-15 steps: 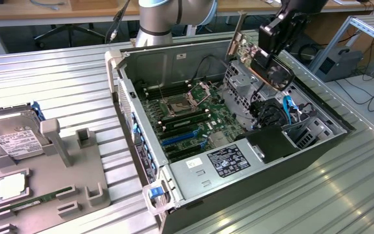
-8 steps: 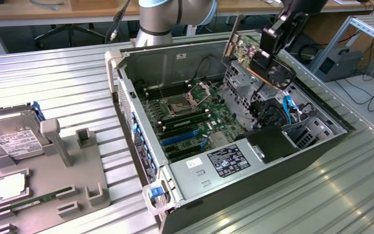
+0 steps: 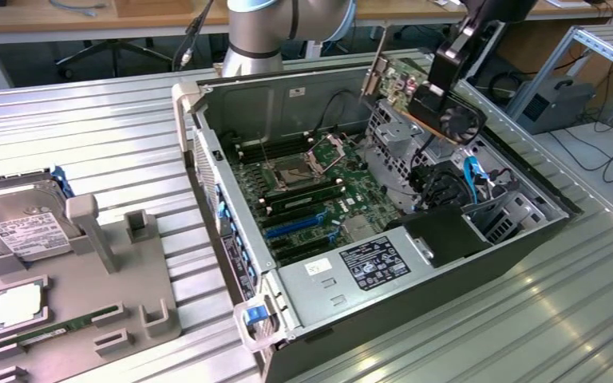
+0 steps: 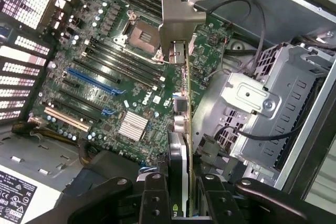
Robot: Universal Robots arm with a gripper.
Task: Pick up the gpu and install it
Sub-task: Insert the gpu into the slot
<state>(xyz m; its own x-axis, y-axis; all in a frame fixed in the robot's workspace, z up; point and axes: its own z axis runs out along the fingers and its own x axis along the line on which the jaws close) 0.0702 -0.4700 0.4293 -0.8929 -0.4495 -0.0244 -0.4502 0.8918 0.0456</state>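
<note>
The gpu [image 3: 426,102], a dark card with a round fan and a silver bracket at its far end, hangs tilted above the open computer case [image 3: 520,239], over the drive cage side. My gripper [image 3: 458,49] is shut on its upper edge. In the wrist view the gpu [image 4: 181,129] appears edge-on between my fingers [image 4: 155,198], its silver bracket [image 4: 176,22] pointing toward the motherboard [image 4: 105,40]. The card is in the air, well above the board's blue slots [image 4: 92,80], touching nothing in the case.
A metal drive cage [image 4: 252,98] with cables sits close beside the card. The power supply [image 3: 376,263] fills the case's near end. On the exterior view's left, a grey fixture [image 3: 125,295] holds a hard drive [image 3: 19,227] and a RAM stick [image 3: 57,329].
</note>
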